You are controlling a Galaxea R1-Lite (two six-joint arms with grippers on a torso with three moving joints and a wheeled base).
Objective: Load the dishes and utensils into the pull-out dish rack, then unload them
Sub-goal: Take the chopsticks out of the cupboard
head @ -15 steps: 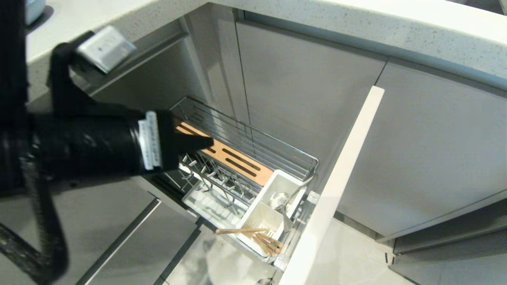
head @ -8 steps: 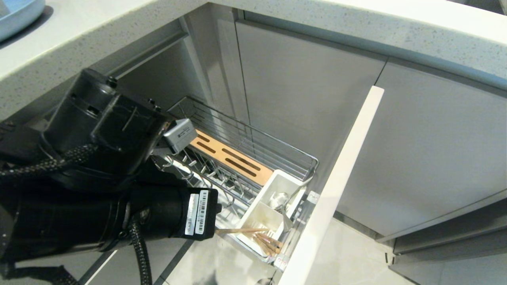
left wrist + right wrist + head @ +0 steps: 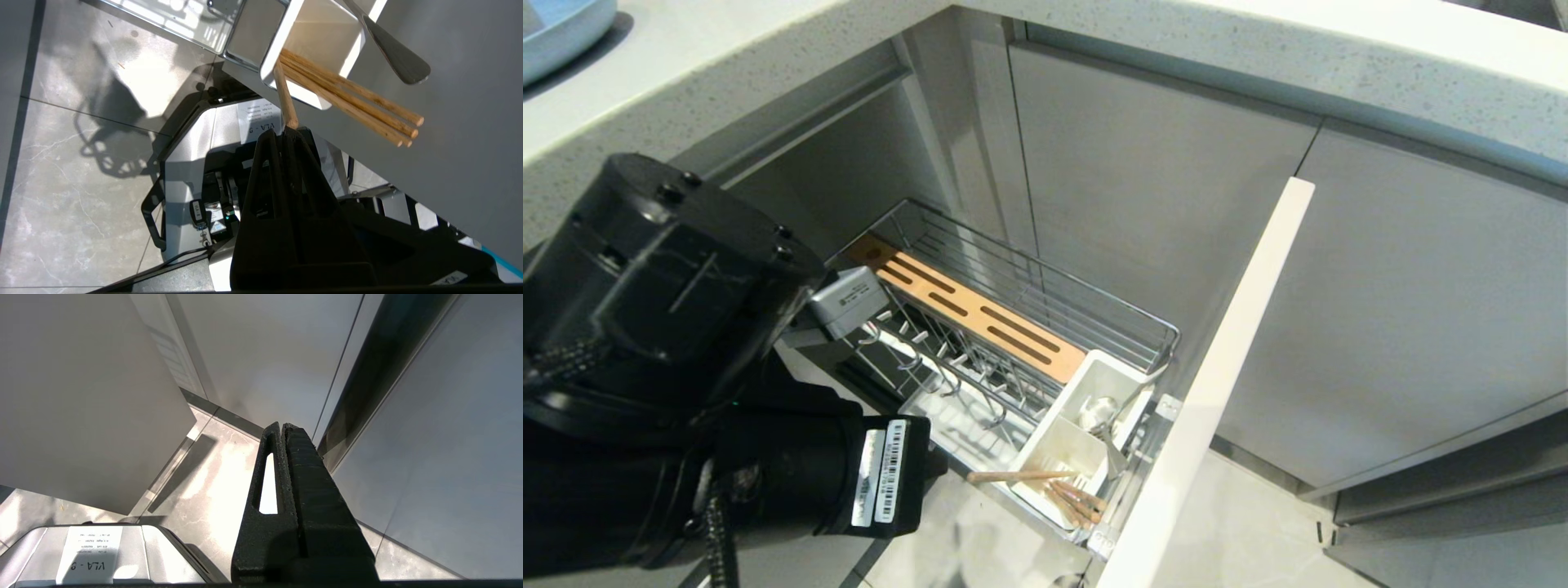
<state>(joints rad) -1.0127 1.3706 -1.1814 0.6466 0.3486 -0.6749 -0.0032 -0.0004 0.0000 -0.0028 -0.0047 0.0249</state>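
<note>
White label (image 3: pixel 89 549) on the robot's grey base, upside-down "VLA - 9"

We see the head view evenly and brightly lit, the pale counter (image 3: pixel 768 49) nearly washed out; the left arm (image 3: pixel 670 367) reads as a black mass with little detail, softly blurred at its near edge; in the left wrist view hard light strikes the floor (image 3: pixel 81 122), throwing sharp dark shadows and glare off the tiles; the chopsticks (image 3: pixel 347 98) stay crisp; in the right wrist view the floor blows out white beside the right tool (image 3: pixel 282 428), whose near base falls out of focus.
</note>
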